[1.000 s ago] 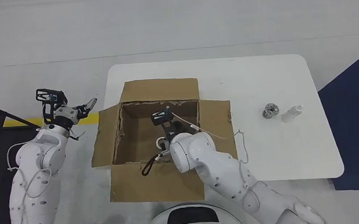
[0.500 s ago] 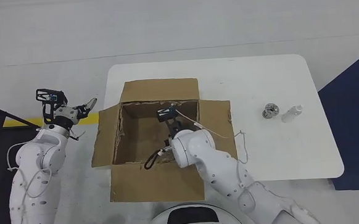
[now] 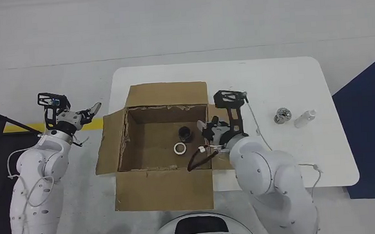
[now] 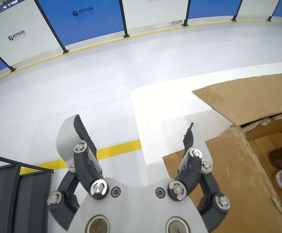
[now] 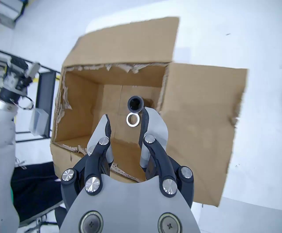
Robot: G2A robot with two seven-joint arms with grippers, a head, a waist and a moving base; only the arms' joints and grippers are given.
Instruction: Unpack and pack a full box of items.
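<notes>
Box (image 3: 167, 94) on white table (image 3: 282, 85), grey floor (image 3: 169, 21); left end effector (image 4: 134, 120), right end effector (image 5: 126, 112) spread.

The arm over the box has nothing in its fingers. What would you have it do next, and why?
Probably move the right gripper away from the box to the items on the table, to pack them. Its fingers are open and empty above the opening, and a white ring lies on the box floor beside a black cup, while a bottle and a small metal piece still sit on the table.
</notes>
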